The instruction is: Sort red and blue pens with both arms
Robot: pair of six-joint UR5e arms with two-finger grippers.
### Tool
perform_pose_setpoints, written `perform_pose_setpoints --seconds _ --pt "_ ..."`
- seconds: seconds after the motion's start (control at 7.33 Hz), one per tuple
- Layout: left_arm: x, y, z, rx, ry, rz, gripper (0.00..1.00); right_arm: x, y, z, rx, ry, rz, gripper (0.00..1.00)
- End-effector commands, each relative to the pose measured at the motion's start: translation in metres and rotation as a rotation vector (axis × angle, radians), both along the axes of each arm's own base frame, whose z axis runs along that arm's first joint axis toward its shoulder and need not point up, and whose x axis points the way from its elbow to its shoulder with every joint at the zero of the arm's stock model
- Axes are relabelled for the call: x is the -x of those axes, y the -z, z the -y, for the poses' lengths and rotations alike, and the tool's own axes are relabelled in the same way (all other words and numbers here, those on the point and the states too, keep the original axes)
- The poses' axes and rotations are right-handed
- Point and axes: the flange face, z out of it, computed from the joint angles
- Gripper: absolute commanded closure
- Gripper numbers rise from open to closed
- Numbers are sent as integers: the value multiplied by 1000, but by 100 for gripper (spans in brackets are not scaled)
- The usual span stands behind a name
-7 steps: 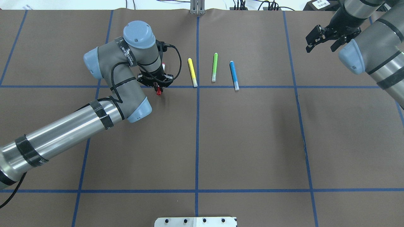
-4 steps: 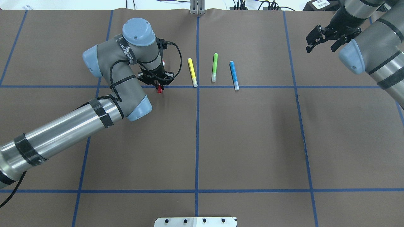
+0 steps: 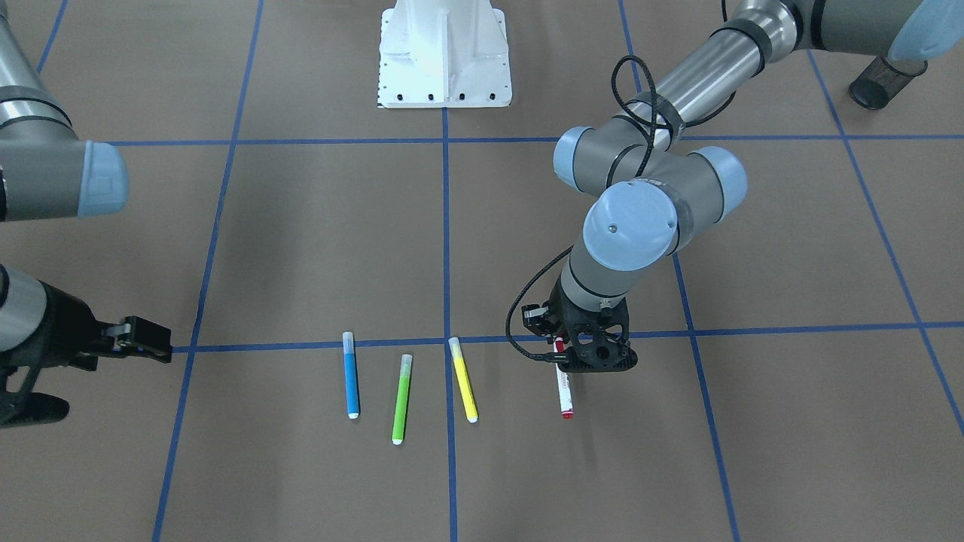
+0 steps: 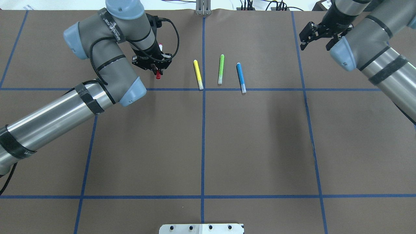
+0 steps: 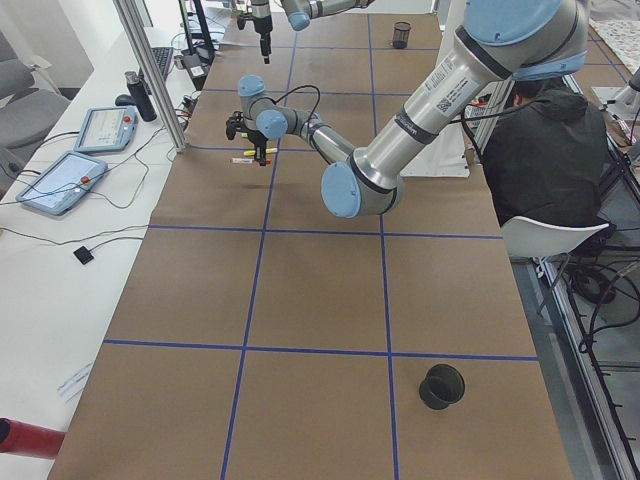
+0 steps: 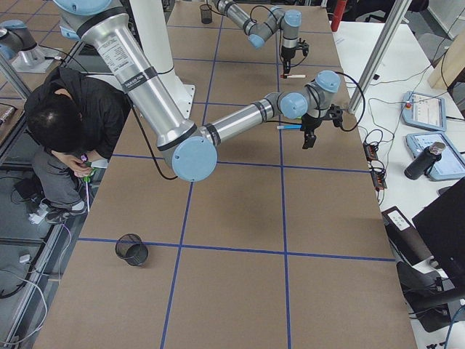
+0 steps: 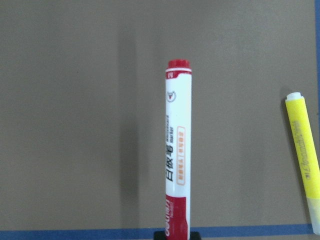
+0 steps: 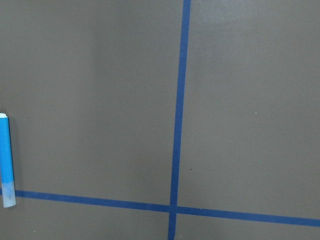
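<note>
The red pen (image 4: 158, 75), white-barrelled with a red cap, hangs just above the brown table with my left gripper (image 4: 155, 67) shut on its cap end. In the left wrist view the red pen (image 7: 178, 150) points away from the camera and casts a shadow off to its left. The blue pen (image 4: 240, 77) lies flat near a blue tape line, at the right end of a row of markers. My right gripper (image 4: 316, 45) hovers open and empty at the far right, well clear of the blue pen (image 8: 5, 160).
A yellow marker (image 4: 198, 74) and a green marker (image 4: 221, 69) lie between the two pens. A black mesh cup (image 3: 874, 89) stands near the robot's left side, another black mesh cup (image 6: 131, 249) on its right. A seated person (image 5: 545, 150) is beside the table.
My left arm has carried the red pen up and away from the tape line, towards the table's far side. The right gripper has shifted a little left and farther back, still open.
</note>
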Motion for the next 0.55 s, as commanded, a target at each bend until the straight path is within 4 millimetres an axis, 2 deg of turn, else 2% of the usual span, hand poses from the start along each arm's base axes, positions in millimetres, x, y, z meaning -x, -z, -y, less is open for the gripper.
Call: perform_pose_setpoints --seconds 0.0,0.14,0.27,0.41 --pt "60 -34 -33 31 -7 -14 100 72 15 12 -17 -68 5 2" --pt "87 -25 -41 58 -30 6 100 100 35 4 -46 -67 5 2" --pt "105 -18 -61 72 -57 43 100 132 45 -8 -57 -89 -23 3" --pt "117 -10 -73 71 -54 42 100 150 58 -10 -60 -84 -21 3"
